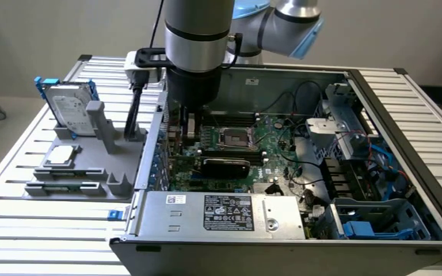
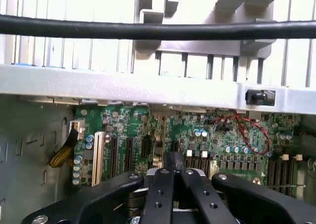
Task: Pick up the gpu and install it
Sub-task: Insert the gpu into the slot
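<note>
The gpu (image 1: 225, 167): slim rect. card, black cover toward the ext. camera, thin paler strip along its upper edge. It's inside the open PC case (image 1: 402, 149), on the green mobo (image 1: 271, 138), just below the CPU socket (image 1: 232, 137) as the ext. view shows it. Long side runs ext. view's left-right and looks level. Can't tell if it's fully seated in a slot.

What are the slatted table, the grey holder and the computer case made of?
Table: looks like bare metal, likely aluminium; pale, matt ribbed slats.
Holder: probably plastic; uniform matt grey, blocky moulded shapes.
Case: seemingly sheet metal, painted dark grey; thin folded edges.
</note>
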You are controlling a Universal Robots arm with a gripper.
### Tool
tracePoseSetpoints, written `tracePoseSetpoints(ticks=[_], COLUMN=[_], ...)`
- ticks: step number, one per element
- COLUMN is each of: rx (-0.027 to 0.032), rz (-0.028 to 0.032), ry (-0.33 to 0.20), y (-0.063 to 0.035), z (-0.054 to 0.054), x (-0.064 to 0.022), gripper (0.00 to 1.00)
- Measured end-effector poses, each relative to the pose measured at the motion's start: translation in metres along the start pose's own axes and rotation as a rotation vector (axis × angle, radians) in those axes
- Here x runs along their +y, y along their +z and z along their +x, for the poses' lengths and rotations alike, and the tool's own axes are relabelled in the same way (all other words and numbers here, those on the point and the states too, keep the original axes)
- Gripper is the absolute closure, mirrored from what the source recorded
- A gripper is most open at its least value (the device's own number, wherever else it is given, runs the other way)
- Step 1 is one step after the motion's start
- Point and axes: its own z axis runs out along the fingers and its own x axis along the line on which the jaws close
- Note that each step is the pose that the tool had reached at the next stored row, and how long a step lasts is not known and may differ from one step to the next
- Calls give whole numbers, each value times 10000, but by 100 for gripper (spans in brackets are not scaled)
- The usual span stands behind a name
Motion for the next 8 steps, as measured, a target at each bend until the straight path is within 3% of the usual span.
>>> tracePoseSetpoints(ticks=[8], rx=[-5], rz=[-61], ry=[3], y=[12], z=[31], x=[156], gripper=[89])
